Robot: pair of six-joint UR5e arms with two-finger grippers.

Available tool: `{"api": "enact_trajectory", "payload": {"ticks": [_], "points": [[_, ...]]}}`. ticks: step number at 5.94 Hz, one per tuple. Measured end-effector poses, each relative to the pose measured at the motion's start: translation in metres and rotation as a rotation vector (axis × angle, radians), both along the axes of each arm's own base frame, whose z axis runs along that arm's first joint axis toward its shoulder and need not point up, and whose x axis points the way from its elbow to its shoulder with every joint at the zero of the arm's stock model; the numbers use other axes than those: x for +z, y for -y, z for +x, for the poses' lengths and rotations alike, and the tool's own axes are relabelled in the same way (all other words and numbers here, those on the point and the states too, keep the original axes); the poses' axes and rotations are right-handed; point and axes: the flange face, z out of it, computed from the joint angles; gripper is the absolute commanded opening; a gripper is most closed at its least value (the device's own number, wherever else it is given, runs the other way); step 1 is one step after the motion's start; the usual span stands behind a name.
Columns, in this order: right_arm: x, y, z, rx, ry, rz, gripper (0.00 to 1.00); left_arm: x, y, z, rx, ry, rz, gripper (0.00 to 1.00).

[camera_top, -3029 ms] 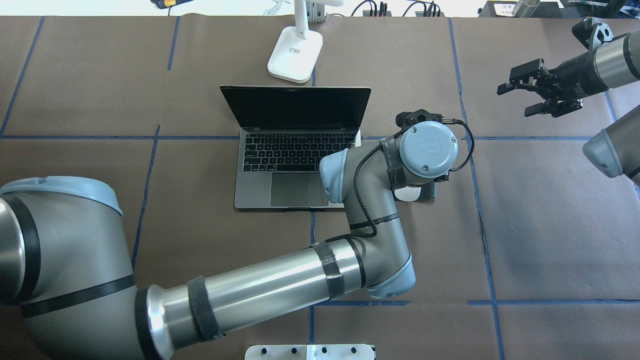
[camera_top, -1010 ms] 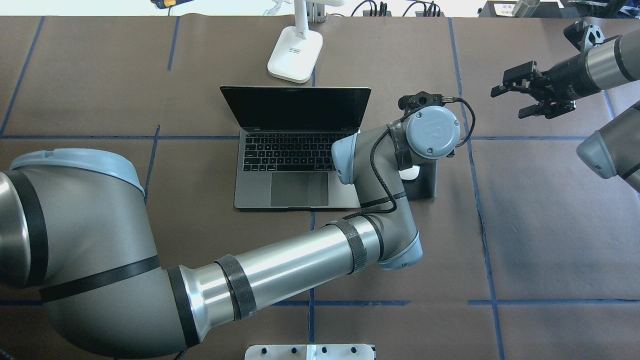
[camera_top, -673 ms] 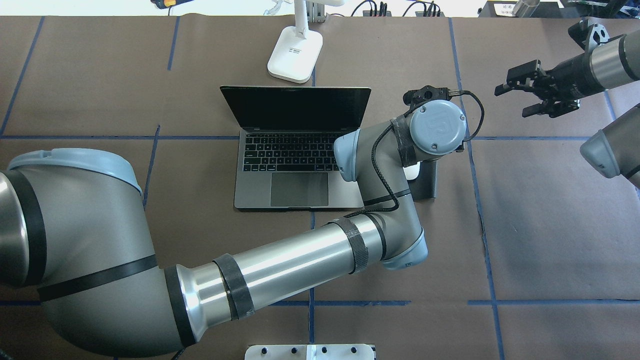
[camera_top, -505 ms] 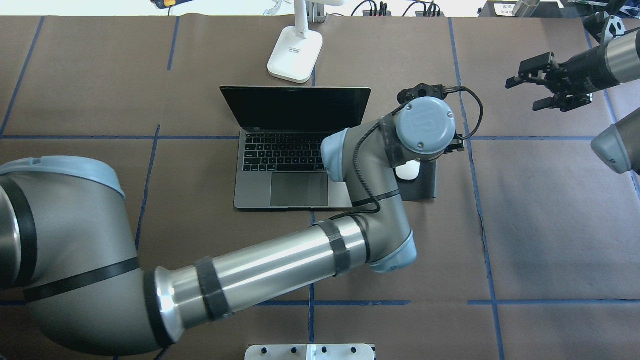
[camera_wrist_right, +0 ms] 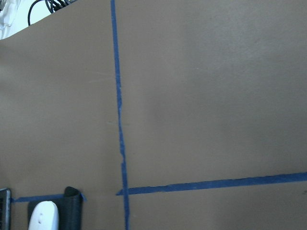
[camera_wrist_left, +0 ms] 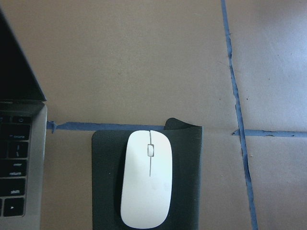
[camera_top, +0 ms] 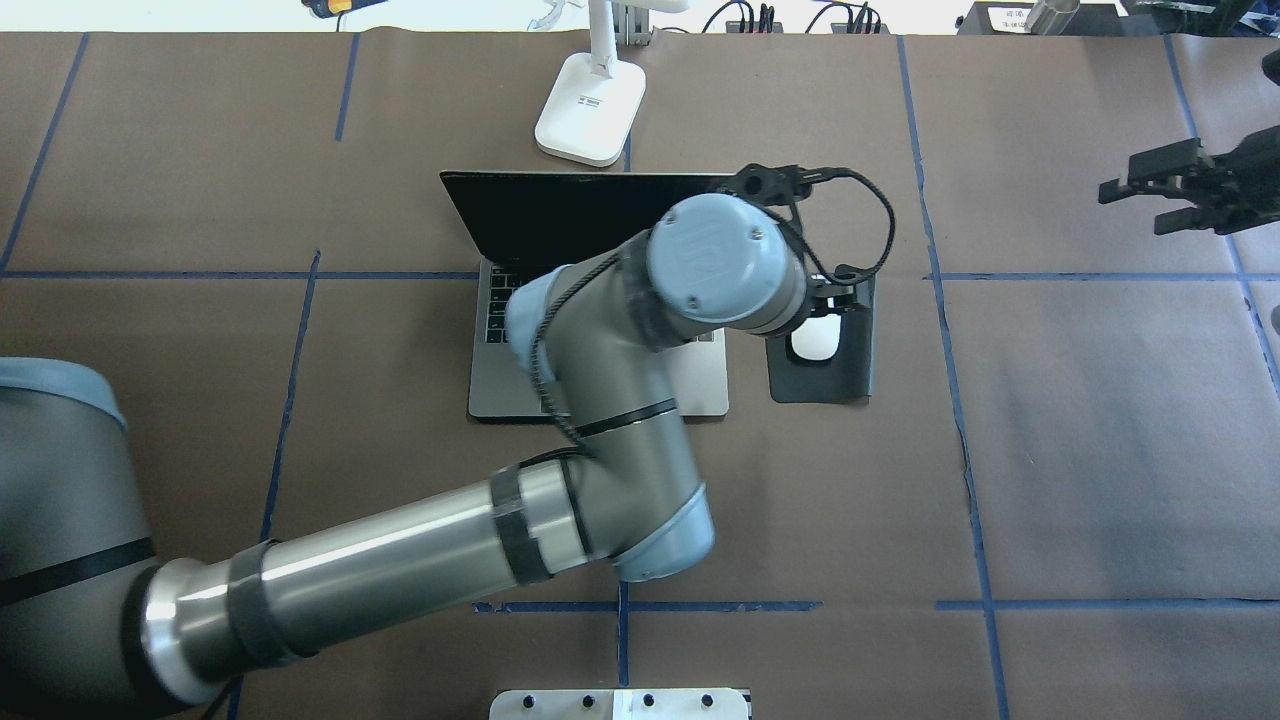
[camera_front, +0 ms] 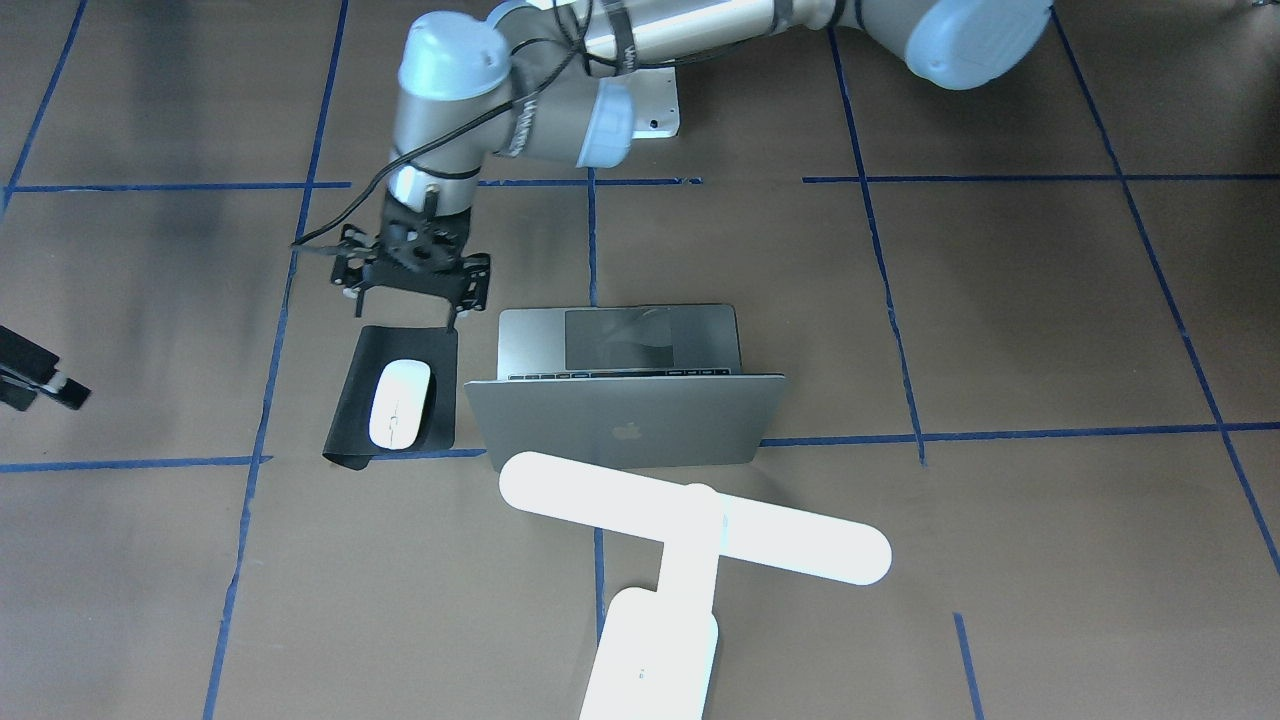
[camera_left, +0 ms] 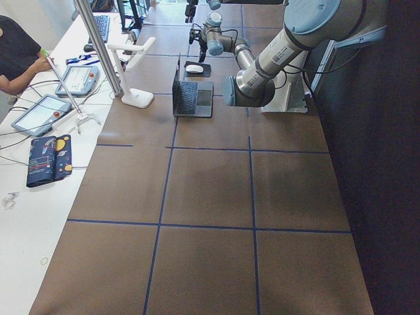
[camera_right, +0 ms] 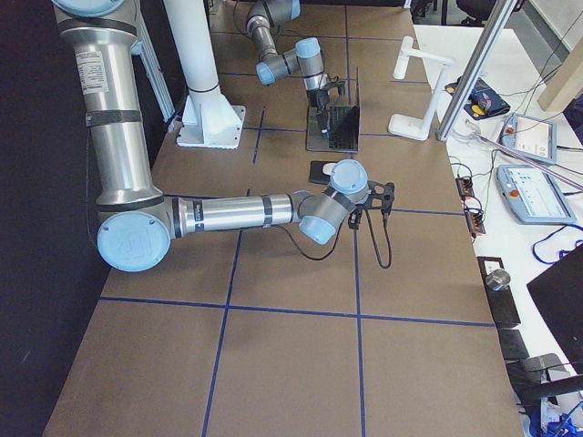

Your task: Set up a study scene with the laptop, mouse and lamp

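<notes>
The open grey laptop (camera_front: 625, 405) stands mid-table, partly under my left arm in the overhead view (camera_top: 500, 385). The white mouse (camera_front: 400, 402) lies on a black mouse pad (camera_front: 345, 420) beside it and also shows in the overhead view (camera_top: 815, 343) and the left wrist view (camera_wrist_left: 147, 177). My left gripper (camera_front: 405, 305) is open and empty, above the pad's robot-side edge, clear of the mouse. The white lamp (camera_front: 695, 520) stands behind the laptop lid, its base (camera_top: 590, 110) at the far edge. My right gripper (camera_top: 1135, 205) is open and empty, far right.
Brown paper with blue tape lines (camera_top: 940, 300) covers the table. A white bolted pedestal plate (camera_top: 620, 703) sits at the near edge. Cables and devices (camera_top: 790, 18) lie beyond the far edge. The right gripper's tip (camera_front: 35, 378) shows at the front view's left edge.
My left wrist has swung left over the laptop's keyboard and uncovered the mouse, which now lies a little farther up the pad. My right gripper has drawn back to the right.
</notes>
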Motion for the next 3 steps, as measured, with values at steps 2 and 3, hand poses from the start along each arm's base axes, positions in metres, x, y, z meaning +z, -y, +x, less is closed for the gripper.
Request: {"api": "enact_trajectory", "payload": {"ticks": [2,3], "points": [[0.057,-0.027,0.045,-0.084,-0.138,0.121,1.0,0.058,0.015,-0.088,0.055,-0.032,-0.024,0.99],[0.078,-0.032,0.065,-0.141,-0.206,0.161,1.0,0.088,0.022,-0.134,0.085,-0.031,-0.019,0.99]]}}
